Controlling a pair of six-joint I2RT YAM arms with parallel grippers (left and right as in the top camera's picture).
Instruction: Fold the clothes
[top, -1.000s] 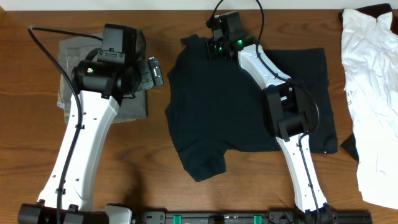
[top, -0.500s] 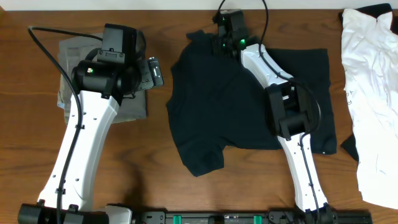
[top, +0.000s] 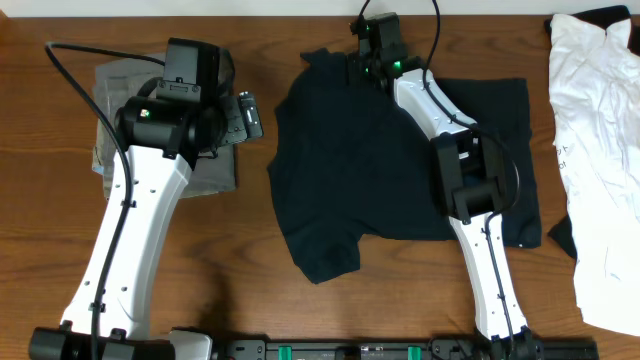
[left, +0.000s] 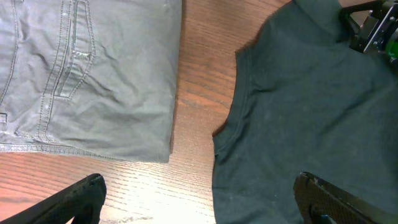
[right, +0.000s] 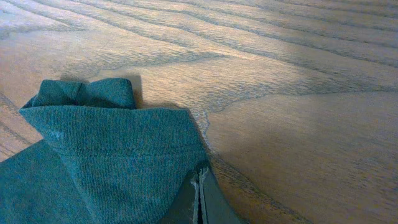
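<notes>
The clothes, a black T-shirt (top: 350, 170), lie spread in the middle of the wooden table, one sleeve pointing toward the near edge. My right gripper (top: 364, 62) is at the shirt's far edge, shut on a fold of its hem (right: 106, 155); in the right wrist view the closed fingertips (right: 200, 183) meet with fabric drawn up against them. My left gripper (top: 246, 115) hovers wide open between the trousers and the shirt's left edge (left: 298, 112), holding nothing. Its midpoint (left: 202, 196) is over bare wood.
Folded grey-green trousers (top: 110, 85) lie at the far left under my left arm, stitched pockets showing (left: 81, 74). A crumpled white garment (top: 595, 150) runs down the right edge. Bare wood (right: 280, 93) lies beyond the shirt's far hem.
My right gripper has moved right and toward the far edge, dragging the shirt's far-left part with it. The left arm has stayed still.
</notes>
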